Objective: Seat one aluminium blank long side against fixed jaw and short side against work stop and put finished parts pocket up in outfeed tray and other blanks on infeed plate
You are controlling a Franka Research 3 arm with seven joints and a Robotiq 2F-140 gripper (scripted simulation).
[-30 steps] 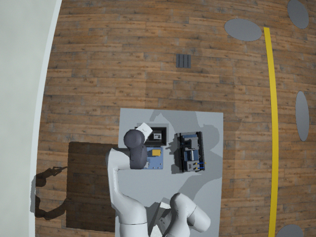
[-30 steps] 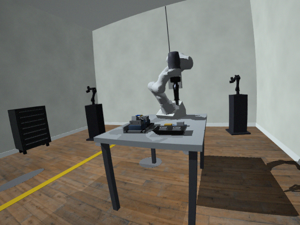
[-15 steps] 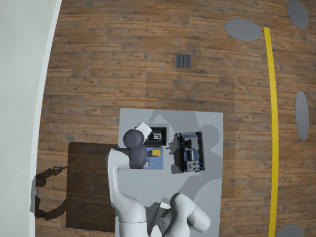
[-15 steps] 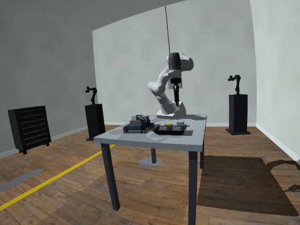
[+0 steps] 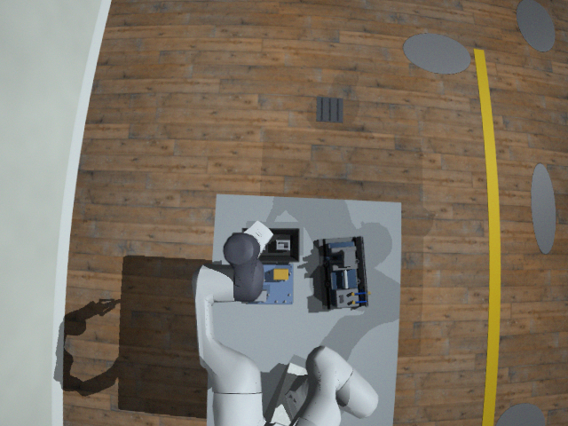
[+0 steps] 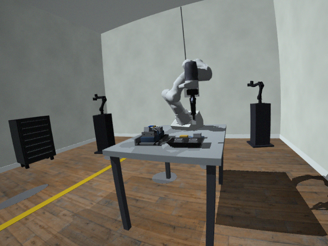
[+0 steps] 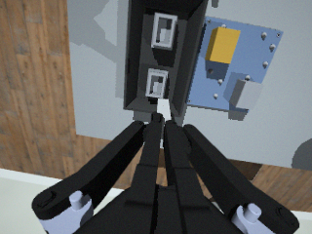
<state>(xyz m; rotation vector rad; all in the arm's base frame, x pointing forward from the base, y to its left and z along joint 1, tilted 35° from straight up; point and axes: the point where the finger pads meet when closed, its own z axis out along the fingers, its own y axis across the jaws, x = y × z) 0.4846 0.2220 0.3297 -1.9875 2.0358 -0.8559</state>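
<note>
My gripper is shut on a pale block, and hangs high above the near end of the black outfeed tray. It also shows in the exterior view, well above the table. Two finished parts lie in the tray with their pockets up, one farther and one nearer. The blue infeed plate next to the tray holds a brass blank and an aluminium blank, both flat. The vise stands to the right of the plate. A pale block shows in its opening; how it sits I cannot tell.
Several pins stand along the plate's edges. My arm covers the left part of the tray and plate in the overhead view. Hoses stick out at the vise's near end. The table edge is close to the tray.
</note>
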